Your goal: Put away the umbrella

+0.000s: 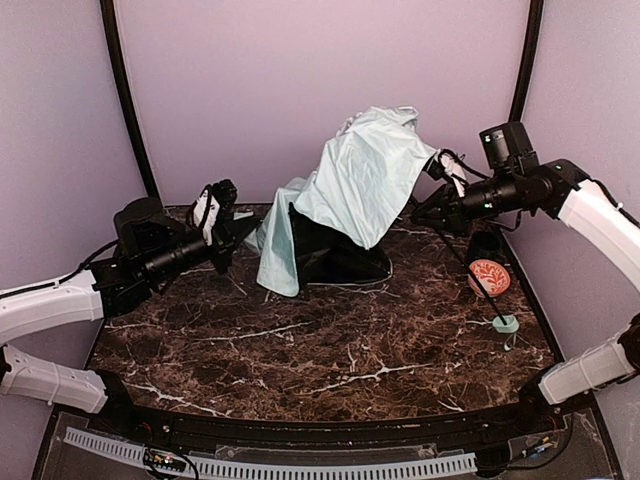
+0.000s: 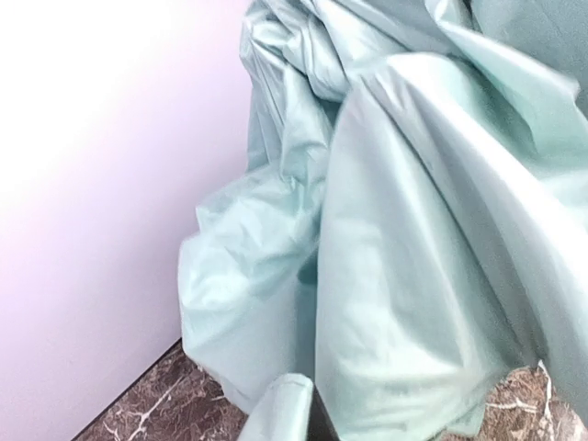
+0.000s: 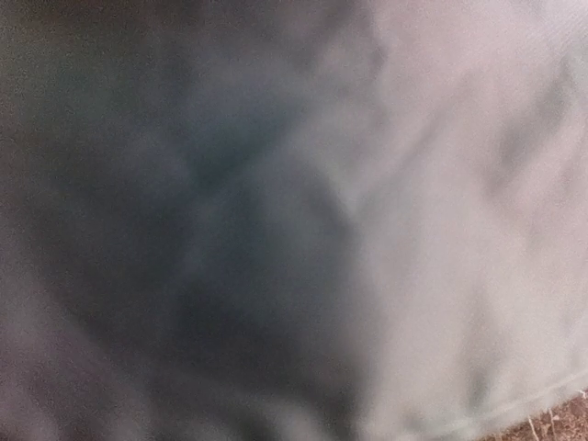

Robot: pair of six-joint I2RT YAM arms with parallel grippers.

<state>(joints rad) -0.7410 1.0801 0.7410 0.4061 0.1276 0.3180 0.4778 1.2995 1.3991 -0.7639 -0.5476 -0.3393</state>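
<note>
The umbrella (image 1: 365, 185) stands half collapsed at the back middle of the marble table (image 1: 300, 350), its thin black shaft (image 1: 470, 275) slanting down to the small handle (image 1: 505, 323) near the right edge. The right gripper (image 1: 435, 205) is closed at the canopy's right side and seems to be holding it up, while the left gripper (image 1: 228, 232) is clenched at the fabric's left hem, its catch unclear. The fabric looks light, limp and slippery, so the stiff shaft or handle likely gives the surer hold; no writing is legible.
</note>
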